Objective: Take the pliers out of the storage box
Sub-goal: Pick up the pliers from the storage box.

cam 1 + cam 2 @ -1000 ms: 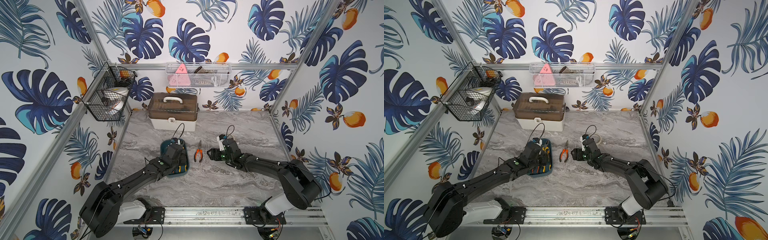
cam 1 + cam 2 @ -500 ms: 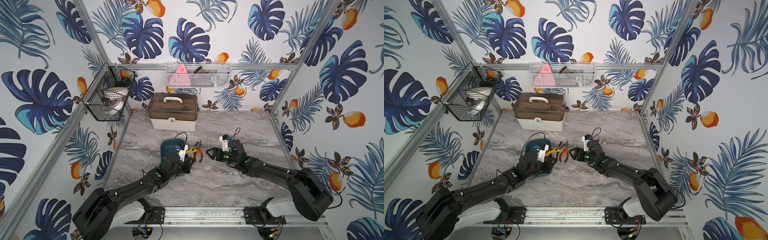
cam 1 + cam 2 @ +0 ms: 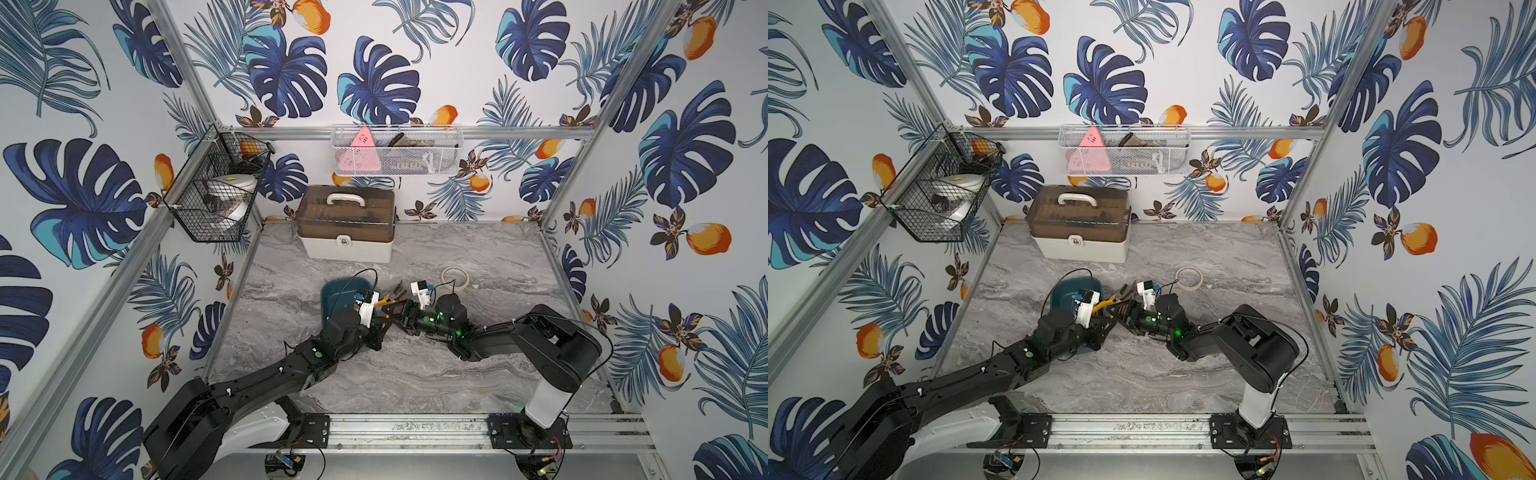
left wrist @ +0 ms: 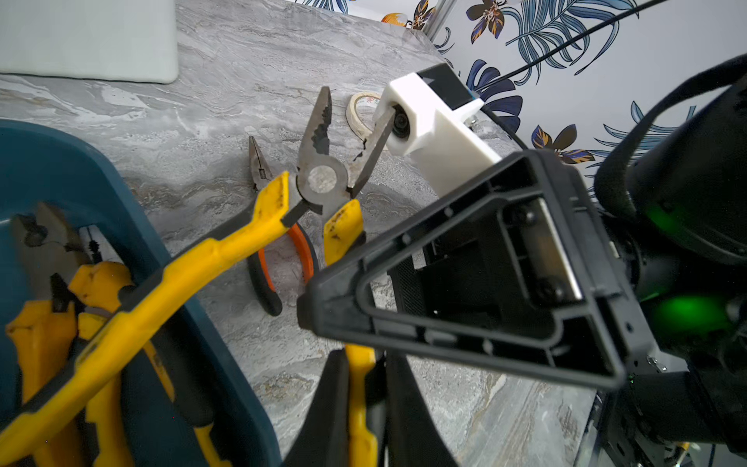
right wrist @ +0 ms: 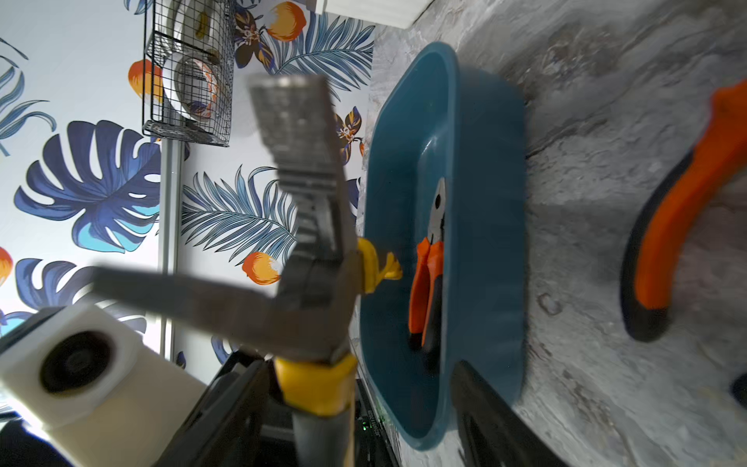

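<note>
One pair of yellow-and-black-handled pliers [image 3: 384, 300] is lifted beside the shallow dark teal plastic storage tray [image 3: 336, 291] in both top views. The left gripper [image 3: 380, 327] and right gripper [image 3: 395, 312] meet at it, just right of the tray.

Left wrist: left gripper clamped on one handle. Grey jaws splayed, pointing toward the table's far side. Free handle trails back across the tray rim. Inside the tray: more yellow-handled pliers [image 4: 97, 291], count unclear. Orange-and-black long-nosed pliers [image 4: 279, 258] lie out on the grey marbled tabletop [image 4: 226, 56].

Right wrist: right fingers apart, straddling the clamped handle near the pivot; contact not resolvable. One orange-handled pair [image 5: 428, 279] lies in the tray.

Judgement: the clearing move runs rightward, away from the tray; the trailing handle could catch the rim.
</note>
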Robot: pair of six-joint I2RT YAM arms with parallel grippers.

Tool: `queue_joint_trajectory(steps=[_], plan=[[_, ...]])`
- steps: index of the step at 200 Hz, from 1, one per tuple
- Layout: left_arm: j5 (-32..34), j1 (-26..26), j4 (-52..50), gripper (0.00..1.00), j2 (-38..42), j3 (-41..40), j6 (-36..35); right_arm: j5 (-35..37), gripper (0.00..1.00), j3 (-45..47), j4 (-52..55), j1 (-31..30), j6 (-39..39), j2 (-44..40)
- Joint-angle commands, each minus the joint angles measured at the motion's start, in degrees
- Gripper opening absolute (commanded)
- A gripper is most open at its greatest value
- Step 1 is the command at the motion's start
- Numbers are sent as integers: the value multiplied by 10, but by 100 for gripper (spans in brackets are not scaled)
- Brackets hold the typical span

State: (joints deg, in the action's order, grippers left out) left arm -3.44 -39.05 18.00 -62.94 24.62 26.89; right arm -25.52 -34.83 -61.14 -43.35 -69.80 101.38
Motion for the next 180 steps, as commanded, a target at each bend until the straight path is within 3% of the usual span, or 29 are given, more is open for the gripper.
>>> queue_joint_trajectory(steps=[1, 55, 68, 104, 121, 137, 160, 180], plan=[[3, -1, 39, 0, -1, 5, -15, 15, 73, -3, -37, -3, -7, -3], [1, -5, 42, 0, 0, 6, -18, 27, 52, -56, 47, -9, 16, 9], [3, -5, 41, 0, 2, 4, -19, 27, 42, -62, 42, -11, 13, 15], [7, -6, 37, 0, 1, 6, -19, 28, 1, -77, 65, -15, 23, 15], [29, -5, 20, 0, 5, 10, -14, 29, 0, -77, 78, -15, 33, 10], [84, -5, -7, 26, 23, 10, 1, 25, 0, -77, 98, -12, 47, -3], [196, -5, -63, 48, 61, 7, 36, -13, 0, -83, 149, 13, 73, -27], [268, -6, -101, 54, 76, 7, 60, -70, 0, -102, 248, 57, 116, -48]])
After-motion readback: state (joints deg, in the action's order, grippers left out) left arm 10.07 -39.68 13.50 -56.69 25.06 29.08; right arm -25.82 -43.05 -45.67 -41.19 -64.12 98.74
